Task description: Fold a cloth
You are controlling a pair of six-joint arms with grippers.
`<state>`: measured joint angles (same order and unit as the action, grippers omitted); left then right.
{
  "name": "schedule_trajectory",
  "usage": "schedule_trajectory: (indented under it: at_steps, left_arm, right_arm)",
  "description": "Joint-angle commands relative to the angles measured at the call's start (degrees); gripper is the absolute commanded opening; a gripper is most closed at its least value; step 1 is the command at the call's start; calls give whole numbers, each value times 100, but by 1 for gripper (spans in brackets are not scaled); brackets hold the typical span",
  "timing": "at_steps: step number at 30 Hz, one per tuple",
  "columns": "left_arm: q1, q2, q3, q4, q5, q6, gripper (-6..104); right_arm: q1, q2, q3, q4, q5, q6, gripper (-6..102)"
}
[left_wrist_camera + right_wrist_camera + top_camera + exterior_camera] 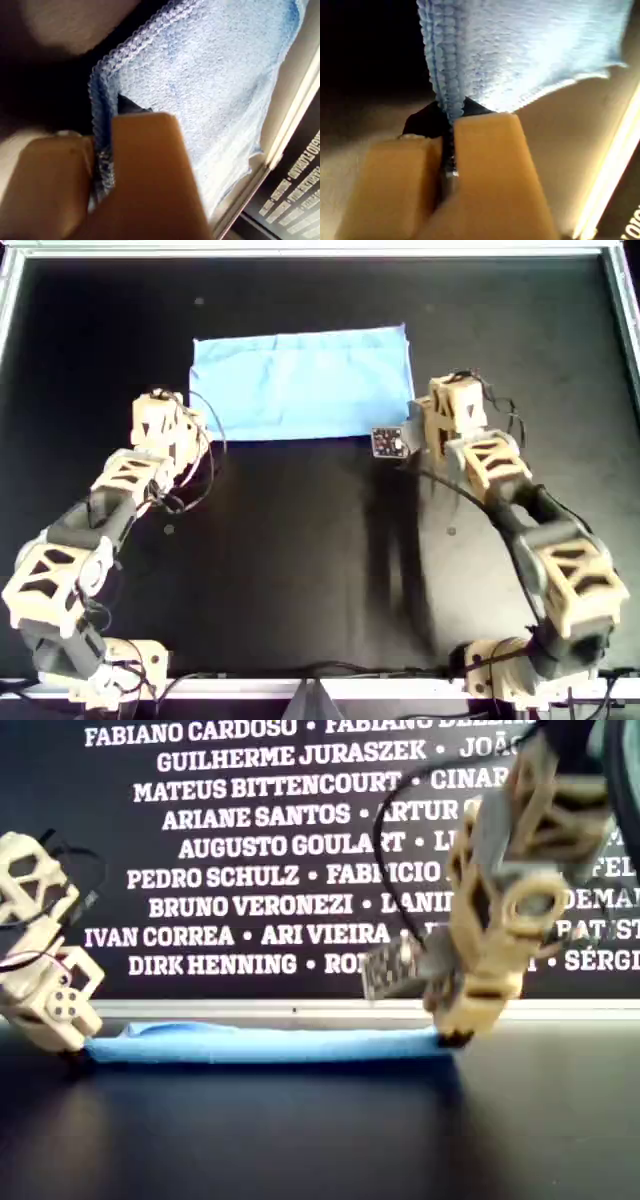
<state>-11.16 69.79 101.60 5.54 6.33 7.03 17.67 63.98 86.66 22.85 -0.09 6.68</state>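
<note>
Both pincers, left [102,165] and right [450,165], are clamping the thin light-blue cloth's [300,382] near corners; uneven lifting risks slipping.

The overhead view is evenly lit but soft, with faint arm shadows on the black table [300,560], the exterior view is dim and hazy with blurred near arms and a sheen on the table, and both wrist views are blurry close up, with bright glare at one edge.
</note>
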Motion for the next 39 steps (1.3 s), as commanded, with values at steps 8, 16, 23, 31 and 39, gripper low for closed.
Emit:
schedule_trajectory:
  at_steps: [8, 16, 23, 31, 39]
  left_arm:
    - [-149, 1318, 861, -62, -26, -53, -1]
    - [-149, 2584, 1907, -62, -26, 26, -1]
    - [-158, 3322, 2733, -53, 26, 26, -1]
    - [-158, 3911, 3463, -26, 70, 26, -1]
    - [-158, 4570, 4008, -18, 70, -9, -1]
  right_arm:
    - [-44, 1274, 853, -62, -18, -18, 2]
    - [-9, 1925, 1538, -62, -18, -18, 2]
    - [44, 3006, 2566, -62, -18, -18, 2]
    - [53, 3428, 3226, -62, -26, -26, 2]
    - [53, 3656, 3691, -62, -26, 62, 2]
